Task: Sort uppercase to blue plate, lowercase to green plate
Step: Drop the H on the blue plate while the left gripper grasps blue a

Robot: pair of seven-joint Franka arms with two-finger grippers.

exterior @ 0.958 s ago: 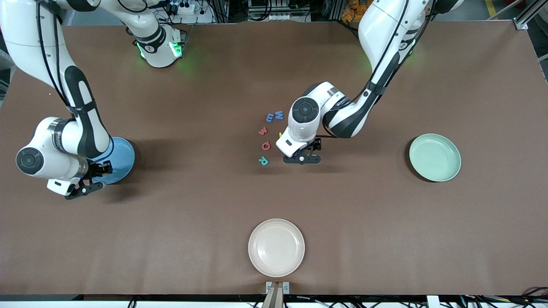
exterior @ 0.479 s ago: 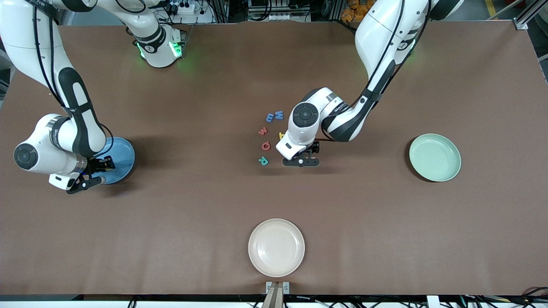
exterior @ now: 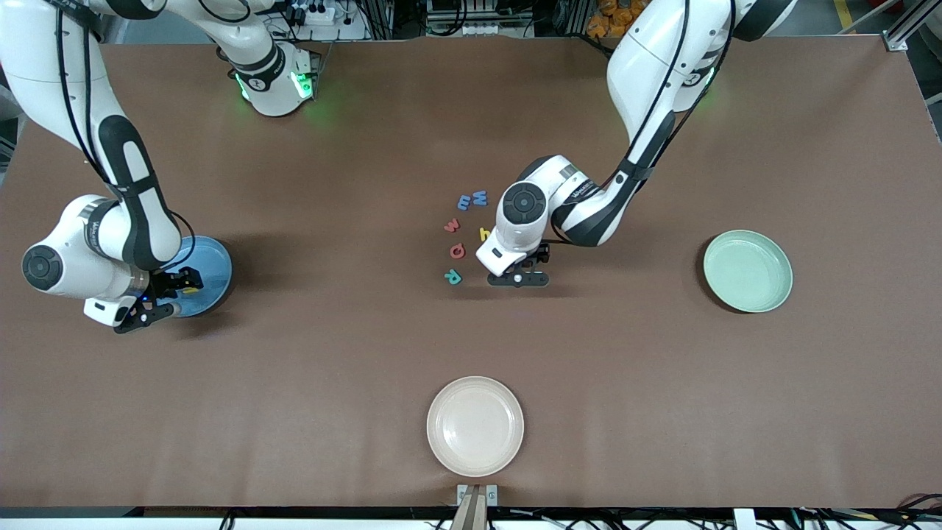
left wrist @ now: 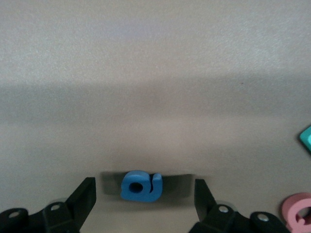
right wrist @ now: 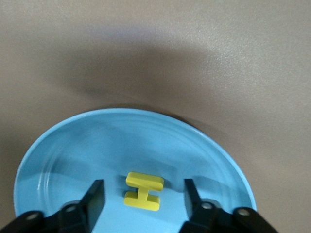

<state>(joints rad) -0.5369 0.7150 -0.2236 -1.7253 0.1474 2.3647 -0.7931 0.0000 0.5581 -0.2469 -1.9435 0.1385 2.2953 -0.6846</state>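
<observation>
- Yellow H point(right wrist: 143, 190) now lies flat in the blue plate point(right wrist: 97, 141), in the lower middle of the right wrist view. It is free of the right gripper point(right wrist: 143, 187), whose fingers stand wide on either side of it. A moment ago that pincer was clamped tight over the plate, so this is a release just made.
- In my judgement one capital is now sorted. From the front the blue plate point(exterior: 213, 265) sits at mid-height toward the right arm's end of the table, partly under that arm.
- Blue a point(left wrist: 141, 186) rests on the table low in the left wrist view, between the fingers of the left gripper point(left wrist: 144, 187). They are spread wide and clear of it on both sides. This hand has dropped a little since a second ago and is about to close.
- Near the frame's centre in the front view wait teal R point(exterior: 453, 277), red Q point(exterior: 458, 251), red w point(exterior: 452, 225), yellow h point(exterior: 483, 234), blue m point(exterior: 464, 202) and blue W point(exterior: 480, 197).
- Green plate point(exterior: 780, 254), at mid-height toward the left arm's end, holds nothing yet; the a probably goes there first.
- Cream plate point(exterior: 475, 425) sits low in the centre of the frame and takes no part.
</observation>
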